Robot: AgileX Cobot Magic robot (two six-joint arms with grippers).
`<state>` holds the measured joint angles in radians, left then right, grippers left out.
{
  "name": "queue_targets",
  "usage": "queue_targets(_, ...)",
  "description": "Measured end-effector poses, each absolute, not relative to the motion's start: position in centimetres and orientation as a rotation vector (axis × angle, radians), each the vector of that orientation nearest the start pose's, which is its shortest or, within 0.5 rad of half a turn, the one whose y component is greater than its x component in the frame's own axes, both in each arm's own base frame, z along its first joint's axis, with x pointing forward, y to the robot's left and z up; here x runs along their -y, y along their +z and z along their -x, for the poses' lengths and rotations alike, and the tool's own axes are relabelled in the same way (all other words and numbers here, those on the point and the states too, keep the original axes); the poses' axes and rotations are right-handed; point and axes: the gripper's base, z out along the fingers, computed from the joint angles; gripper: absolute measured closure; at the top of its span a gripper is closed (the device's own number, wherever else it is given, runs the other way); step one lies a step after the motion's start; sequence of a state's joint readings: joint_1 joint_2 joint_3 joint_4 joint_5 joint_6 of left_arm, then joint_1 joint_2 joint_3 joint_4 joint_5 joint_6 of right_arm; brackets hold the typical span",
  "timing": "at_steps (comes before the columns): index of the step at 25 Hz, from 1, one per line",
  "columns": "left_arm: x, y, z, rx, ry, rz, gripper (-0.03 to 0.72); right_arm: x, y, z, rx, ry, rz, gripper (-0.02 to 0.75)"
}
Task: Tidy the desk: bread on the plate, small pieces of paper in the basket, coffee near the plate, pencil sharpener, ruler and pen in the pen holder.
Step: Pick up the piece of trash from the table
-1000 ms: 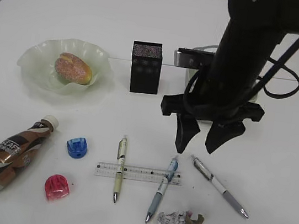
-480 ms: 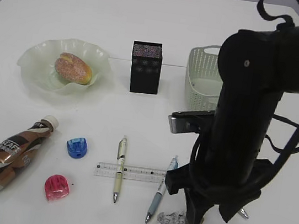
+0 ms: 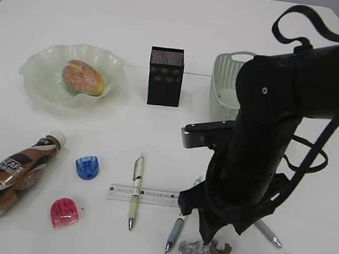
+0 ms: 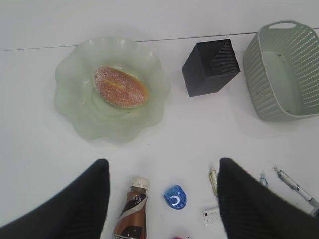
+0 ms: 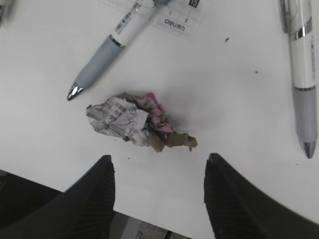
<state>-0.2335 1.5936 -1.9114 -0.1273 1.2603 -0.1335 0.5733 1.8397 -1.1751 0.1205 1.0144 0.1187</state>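
A crumpled paper ball (image 3: 202, 253) lies at the table's front; in the right wrist view the ball (image 5: 134, 122) sits just ahead of my open, empty right gripper (image 5: 159, 159), which hangs over it (image 3: 214, 234). My left gripper (image 4: 163, 164) is open and empty, high over the coffee bottle (image 4: 132, 214) and blue sharpener (image 4: 175, 196). The bread (image 3: 83, 77) lies on the green plate (image 3: 37, 77). The bottle (image 3: 14, 173) lies on its side. A red sharpener (image 3: 65, 211), ruler (image 3: 147, 195), cream pen (image 3: 136, 192), blue pen (image 3: 177, 229) and white pen (image 3: 268, 234) lie loose.
The black pen holder (image 3: 164, 76) stands at the back middle, and the pale green basket (image 3: 229, 85) is to its right, partly behind the right arm. The table's front edge is just below the paper ball. The left arm does not show in the exterior view.
The right arm has swung from beside the basket forward and down, so that its open gripper now hangs over the paper ball. Nothing on the table has moved.
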Motion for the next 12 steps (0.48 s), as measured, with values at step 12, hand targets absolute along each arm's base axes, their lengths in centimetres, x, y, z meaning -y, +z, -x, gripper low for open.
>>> queue_targets(12,8.6,45.5,-31.5,-2.439,-0.33,-0.13,0.192,-19.3,13.7,-28.1,-3.189,0.1,0.653,0.317)
